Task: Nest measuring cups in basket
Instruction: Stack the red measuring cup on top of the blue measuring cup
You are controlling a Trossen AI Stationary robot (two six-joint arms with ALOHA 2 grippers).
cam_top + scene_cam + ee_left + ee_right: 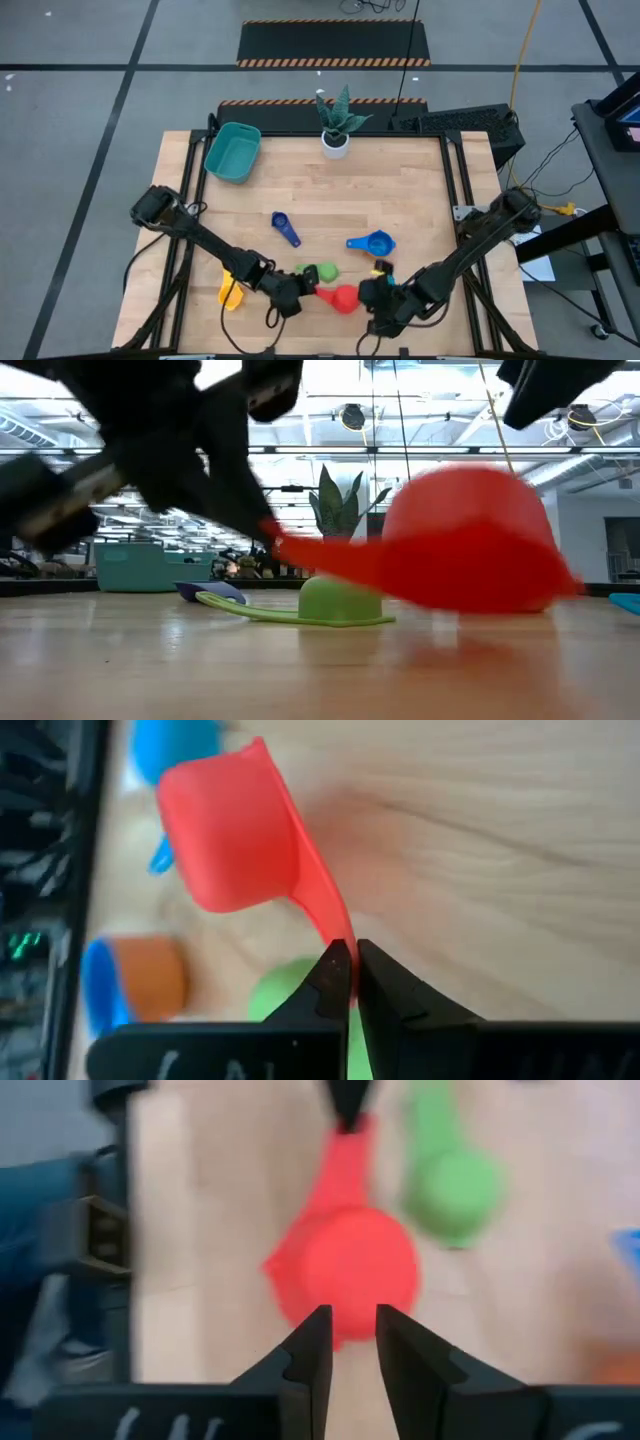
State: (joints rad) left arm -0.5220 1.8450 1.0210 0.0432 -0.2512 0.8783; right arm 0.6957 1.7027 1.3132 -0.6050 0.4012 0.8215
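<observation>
The red measuring cup (465, 540) hangs clear of the table, bowl mouth down, near the table's near edge (343, 298). My left gripper (292, 296) is shut on its handle. My right gripper (348, 1330) is open just right of and above the red bowl (350, 1275), touching nothing. The green cup (322, 272) lies mouth down on the table beside them. The yellow cup (230, 293), dark blue cup (286, 228), a light blue cup (372, 243) and a blue cup in an orange one (150, 975) lie around. The teal basket (233, 152) stands at the far left corner. My left gripper pinches the free end of the red cup's handle (335, 935) between its two fingertips (330, 975). The fingers come slanting down from the table's left, along the handle. The cup is lifted clear of the table, its handle about level and its bowl (465, 540) mouth down.
A white plant pot (335, 140) with a spiky plant stands at the far edge, right of the basket. The middle of the table (330, 195) between the cups and the basket is bare wood. Metal frame rails (455, 190) run along the table's sides.
</observation>
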